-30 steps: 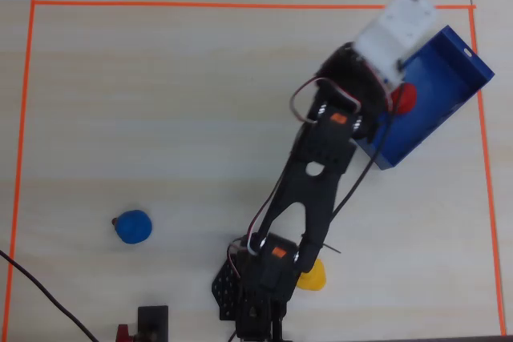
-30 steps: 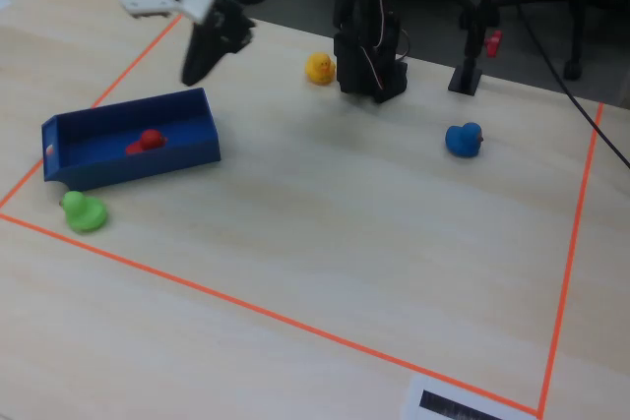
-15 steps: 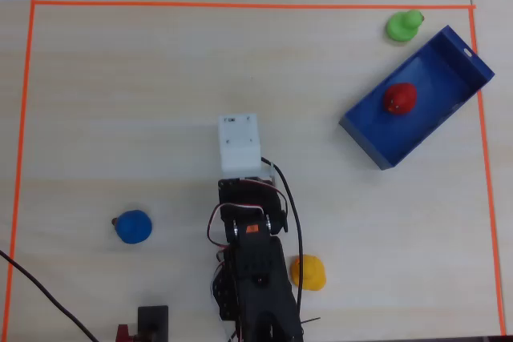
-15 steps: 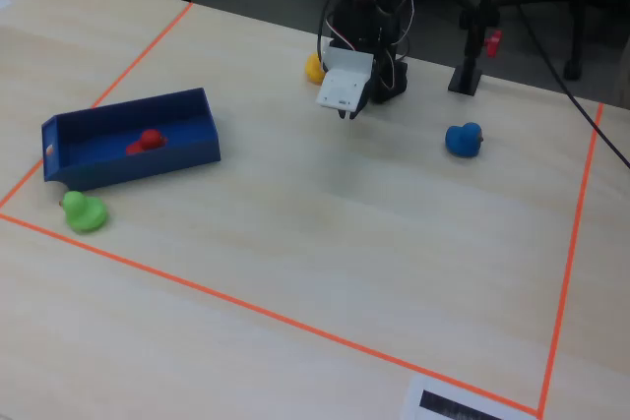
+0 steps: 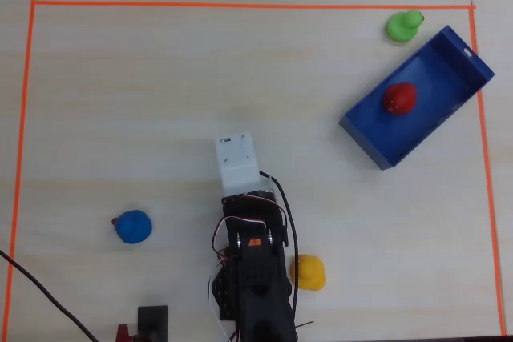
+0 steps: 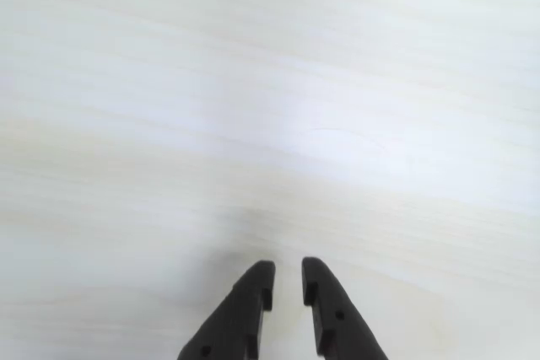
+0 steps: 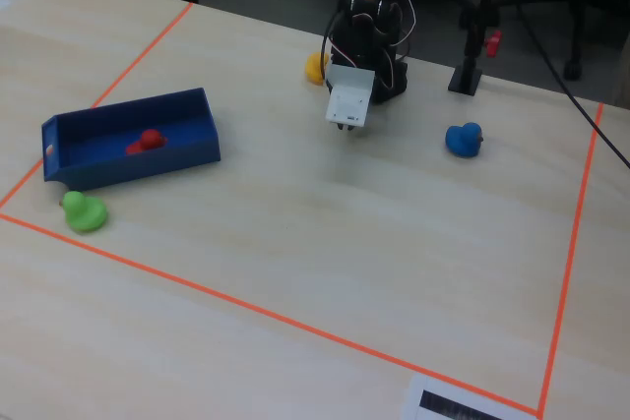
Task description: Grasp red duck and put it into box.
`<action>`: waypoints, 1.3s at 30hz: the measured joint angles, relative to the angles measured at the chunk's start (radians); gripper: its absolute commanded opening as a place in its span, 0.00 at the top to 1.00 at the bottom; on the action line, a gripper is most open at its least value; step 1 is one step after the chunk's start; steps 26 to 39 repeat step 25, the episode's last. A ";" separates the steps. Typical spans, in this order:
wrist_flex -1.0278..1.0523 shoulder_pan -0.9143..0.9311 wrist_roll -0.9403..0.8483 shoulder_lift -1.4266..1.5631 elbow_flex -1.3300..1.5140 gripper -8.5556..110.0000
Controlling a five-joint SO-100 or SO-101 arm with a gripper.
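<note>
The red duck [image 5: 399,98] lay inside the box [image 5: 377,147] at upper right of the overhead view; the placing step appeared complete, with only parking of the arm judged outstanding. The gripper [image 6: 288,277], jaws narrowly parted, held nothing. The wrist view alone showed this; only bare table [image 6: 270,107] lay beneath.

A small glossy red toy duck [image 7: 146,140] is seen lying inside the low-walled rectangular blue box [image 7: 138,164]. A green toy duck [image 7: 85,211] is placed just beside the box, near the orange tape line [image 7: 246,308].
</note>
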 measured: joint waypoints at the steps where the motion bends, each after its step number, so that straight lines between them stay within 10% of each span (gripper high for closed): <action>1: -0.011 0.003 0.000 0.000 0.014 0.93; 39: -0.018 0.028 0.043 0.002 0.054 0.92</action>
